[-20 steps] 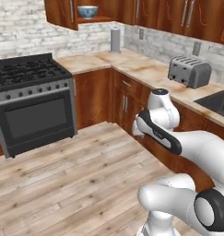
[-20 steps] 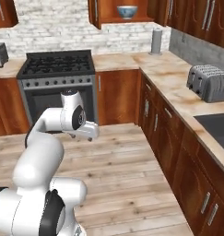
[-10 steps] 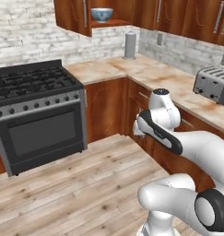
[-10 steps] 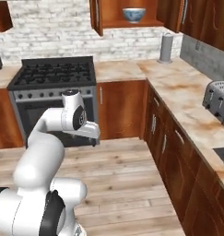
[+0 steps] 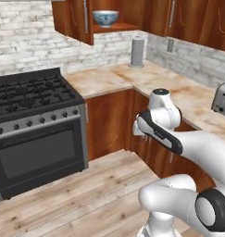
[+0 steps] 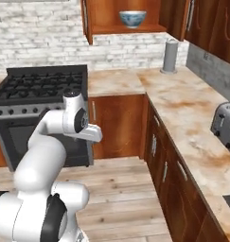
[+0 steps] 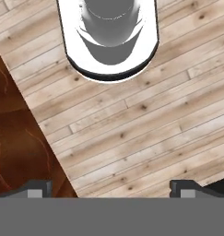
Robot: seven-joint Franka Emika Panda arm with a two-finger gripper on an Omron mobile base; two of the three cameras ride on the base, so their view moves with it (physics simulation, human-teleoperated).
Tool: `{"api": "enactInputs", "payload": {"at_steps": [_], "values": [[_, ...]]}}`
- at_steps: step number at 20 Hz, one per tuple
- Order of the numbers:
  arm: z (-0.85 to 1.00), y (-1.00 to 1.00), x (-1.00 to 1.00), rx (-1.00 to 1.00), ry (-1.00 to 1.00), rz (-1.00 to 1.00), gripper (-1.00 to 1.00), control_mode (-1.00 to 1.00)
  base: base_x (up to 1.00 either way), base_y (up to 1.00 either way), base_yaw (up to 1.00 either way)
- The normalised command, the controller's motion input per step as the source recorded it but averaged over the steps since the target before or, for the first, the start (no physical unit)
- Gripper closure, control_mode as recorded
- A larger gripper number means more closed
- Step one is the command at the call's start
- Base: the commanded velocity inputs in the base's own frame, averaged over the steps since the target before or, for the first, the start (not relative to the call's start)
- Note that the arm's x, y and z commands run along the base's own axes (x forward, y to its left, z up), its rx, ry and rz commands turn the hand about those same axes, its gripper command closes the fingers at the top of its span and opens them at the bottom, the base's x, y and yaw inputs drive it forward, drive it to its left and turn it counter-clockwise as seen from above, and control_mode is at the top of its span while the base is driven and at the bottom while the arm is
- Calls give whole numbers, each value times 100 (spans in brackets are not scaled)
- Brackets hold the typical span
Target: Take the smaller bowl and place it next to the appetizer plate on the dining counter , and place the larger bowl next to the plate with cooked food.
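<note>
A white bowl (image 5: 105, 17) with a blue-teal pattern sat in reddish-brown wood cabinets (image 5: 192, 18). The worktop (image 6: 182, 104) was beige marbled stone with rust blotches, the stove (image 5: 33, 125) black, the wall (image 5: 21, 37) pale grey brick, the floor (image 7: 145, 124) light wood planks.

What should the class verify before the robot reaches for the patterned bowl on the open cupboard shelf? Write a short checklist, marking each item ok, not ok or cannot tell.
1. Gripper open and empty: ok.
2. Larger bowl upright on the open cupboard shelf: ok.
3. Cupboard door clear of the bowl: ok.
4. Arm raised toward the shelf: not ok, the hand points down at the wooden floor.
5. Smaller bowl located: cannot tell.
6. Base near enough to reach: cannot tell.
</note>
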Motion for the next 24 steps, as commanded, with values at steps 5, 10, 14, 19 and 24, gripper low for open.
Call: {"api": "enactInputs", "payload": {"at_steps": [5, 10, 14, 19, 24], "values": [[0, 0, 0, 0, 0, 0, -100, 100, 96, 0, 1], [0, 0, 0, 0, 0, 0, -100, 100, 41, -12, 23], [0, 0, 0, 0, 0, 0, -100, 100, 26, -36, 29], [0, 0, 0, 0, 0, 0, -100, 100, 31, -62, 4], [0, 0, 0, 0, 0, 0, -100, 100, 77, -10, -15]]}}
